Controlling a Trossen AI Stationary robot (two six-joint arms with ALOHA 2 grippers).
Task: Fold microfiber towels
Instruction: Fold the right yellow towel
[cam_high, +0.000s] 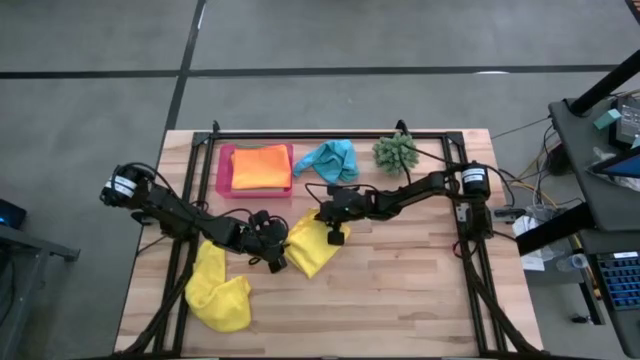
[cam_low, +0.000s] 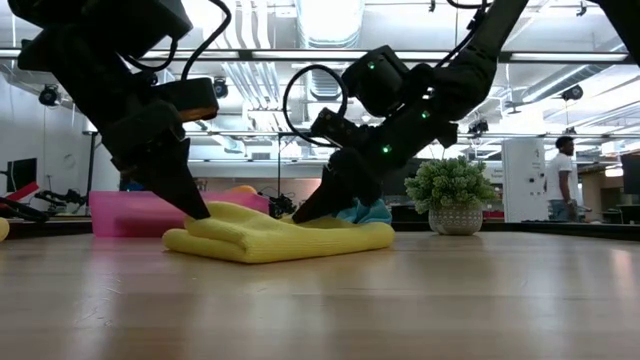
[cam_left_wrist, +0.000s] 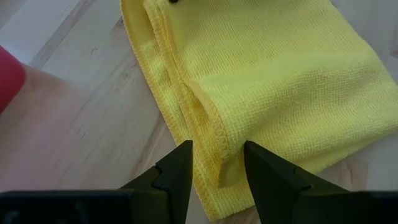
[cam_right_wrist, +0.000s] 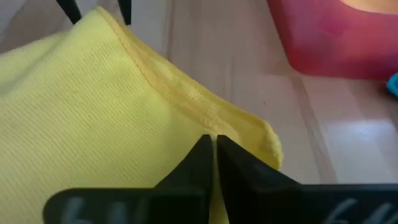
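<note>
From above, both hands meet over one yellow towel lying partly folded at the middle of the bench: the left hand sits at its left edge, the right hand at its upper corner. A second yellow towel lies crumpled near the front left, an orange towel rests in the pink tray, a blue towel lies just beside the tray, and a plant stands beyond that. In the low view the yellow towel is a flat stacked bundle with the left hand down near its left end and the right hand down near the middle of its far side. The left wrist view shows the left hand with fingers apart, straddling the doubled hem of the towel; whether they bite the cloth I cannot tell. The right wrist view shows the right hand clenched, its tips meeting on the towel's corner, seemingly pinching the top layer. To fold well, I judge the right hand should lift only that layer, keep it low and taut, and carry it straight across so hems line up, while the left hand pins the opposite edge against sliding.
</note>
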